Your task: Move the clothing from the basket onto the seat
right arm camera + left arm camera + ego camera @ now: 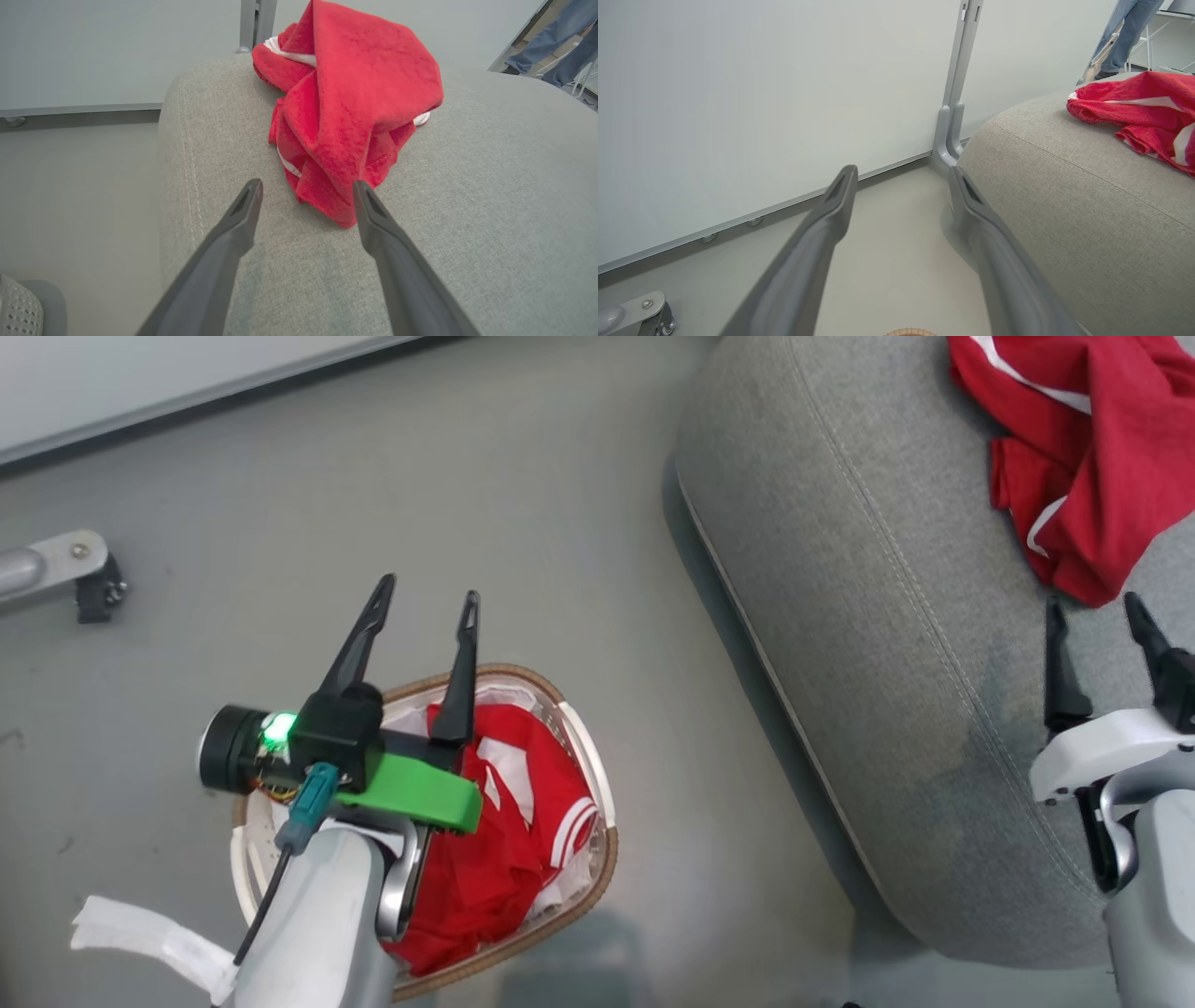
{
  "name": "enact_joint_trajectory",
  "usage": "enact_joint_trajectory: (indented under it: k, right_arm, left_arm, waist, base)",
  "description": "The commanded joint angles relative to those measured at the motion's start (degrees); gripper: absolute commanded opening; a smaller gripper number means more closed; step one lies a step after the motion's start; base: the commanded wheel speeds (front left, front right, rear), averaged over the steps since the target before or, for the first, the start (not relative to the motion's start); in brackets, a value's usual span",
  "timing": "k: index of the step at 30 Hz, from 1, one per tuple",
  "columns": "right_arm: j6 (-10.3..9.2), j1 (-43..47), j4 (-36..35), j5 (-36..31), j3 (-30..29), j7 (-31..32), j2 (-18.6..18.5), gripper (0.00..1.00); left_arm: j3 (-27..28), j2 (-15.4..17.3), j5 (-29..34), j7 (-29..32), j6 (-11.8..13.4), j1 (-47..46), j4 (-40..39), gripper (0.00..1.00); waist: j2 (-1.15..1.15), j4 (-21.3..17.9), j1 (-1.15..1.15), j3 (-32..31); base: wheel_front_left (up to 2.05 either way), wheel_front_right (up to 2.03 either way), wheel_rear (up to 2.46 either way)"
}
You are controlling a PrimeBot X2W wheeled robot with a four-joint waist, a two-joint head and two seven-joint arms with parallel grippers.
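Left gripper (428, 587): fingers spread, nothing between them. It is held over the far part of the basket (597, 882), tips pointing out over the grey floor (467, 476). In the left wrist view it (902, 171) faces a white wall panel (738, 93), with the seat (1064, 196) alongside.

Right gripper (1094, 603): fingers spread, empty, held over the seat (868, 616).

Red garment (523, 831), white trim showing, lies crumpled inside the basket. The basket stands on the floor near the seat, not touching it.

Second red garment (1092, 439), white stripes, lies bunched on the seat top. In the right wrist view the right gripper (307, 184) has its tips just short of this heap (355, 107); contact cannot be told.

A person's legs (1125, 32) stand beyond the seat
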Motion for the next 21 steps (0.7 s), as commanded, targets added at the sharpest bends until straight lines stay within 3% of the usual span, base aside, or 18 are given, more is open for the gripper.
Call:
enact_joint_trajectory:
  k: [1, 8, 21]
  right_arm:
    - [-0.08, 1.13, -1.12, 0.37, 0.83, -0.14, 0.11, 1.0]
    - [-0.08, 3.02, -6.41, 2.02, 5.19, -0.14, 2.93, 1.0]
    - [-0.08, 5.94, -8.16, 4.09, 9.65, -0.14, 6.09, 1.0]
  left_arm:
    - [0.82, 0.12, -0.17, 0.03, 0.49, 1.31, -0.31, 1.0]
    - [5.41, 0.09, -1.18, 0.03, 2.49, 5.5, -0.08, 1.0]
    - [11.42, 0.08, -2.57, 0.03, 4.13, 11.53, 2.22, 1.0]
  waist:
    - [0.0, 2.98, 0.0, -3.5]
    - [0.0, 7.89, 0.0, -8.06]
    - [0.0, 14.83, 0.0, -14.74]
  base:
    - [0.0, 0.0, 0.0]
    - [0.0, 0.0, 0.0]
    - [0.0, 0.0, 0.0]
